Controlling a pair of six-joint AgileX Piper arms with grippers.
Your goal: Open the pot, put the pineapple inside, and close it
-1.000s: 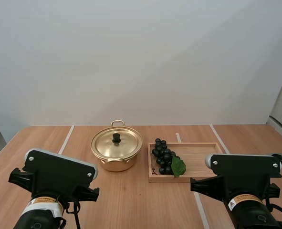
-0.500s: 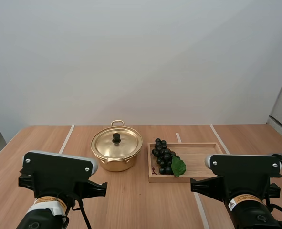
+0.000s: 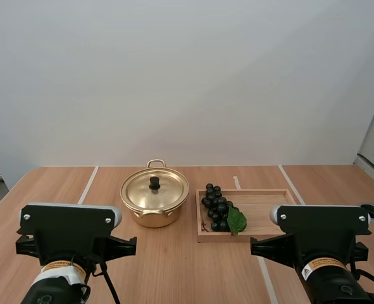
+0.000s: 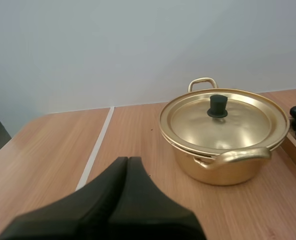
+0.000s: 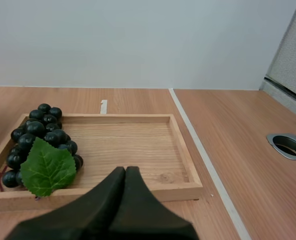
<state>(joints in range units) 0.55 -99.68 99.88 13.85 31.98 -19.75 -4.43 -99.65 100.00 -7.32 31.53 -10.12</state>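
left gripper (image 4: 128,162): clenched, empty; I've just turned it straight ahead, left of the round gold metal pot (image 4: 223,167)
right gripper (image 5: 125,172): clenched, empty
lid (image 4: 238,122): on, lift next

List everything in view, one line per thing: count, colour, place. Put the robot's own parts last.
pot: one, gold, on the table left of the tray
lid: one, gold with a black knob, seated on the pot
bunch of grapes: one, dark, with a green leaf, at the tray's left end
tray: one, light wood, right of the pot
metal ring: one, grey, set into the table right of the tray
table: one, brown wood with white stripes
left gripper: one, black, shut, facing left of the pot
right gripper: one, black, shut, facing the tray
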